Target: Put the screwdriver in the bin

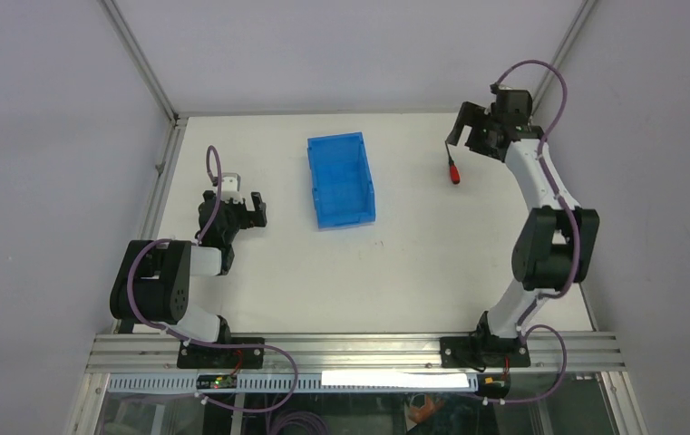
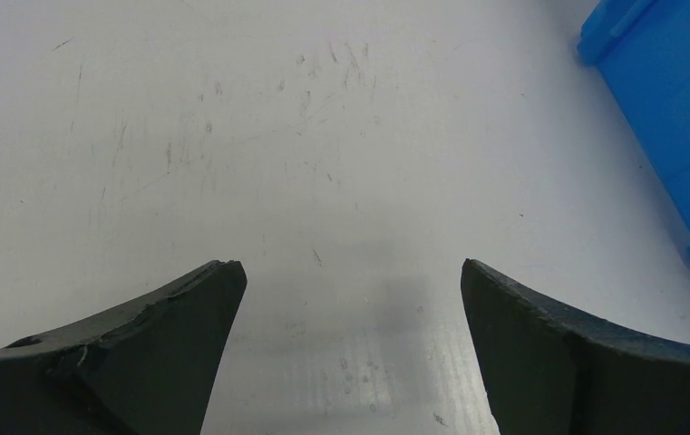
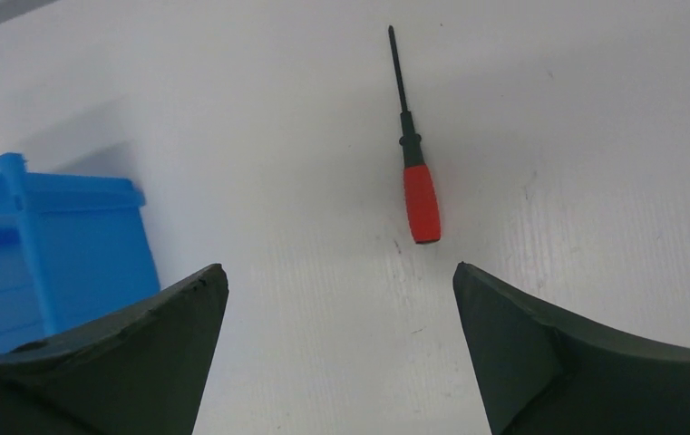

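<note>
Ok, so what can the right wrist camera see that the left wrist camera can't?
Only the right wrist view shows the screwdriver, lying on the table ahead of the open right gripper. Only the left wrist view shows the left gripper, open too, with scratched table ahead. Both show a piece of the blue bin: at the left edge in the right wrist view, at the right edge in the left wrist view.

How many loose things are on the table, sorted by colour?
Blue: 1, the rectangular opaque blue plastic bin
Red and black: 1, the small screwdriver with a red handle and thin black shaft
Total: 2
</note>
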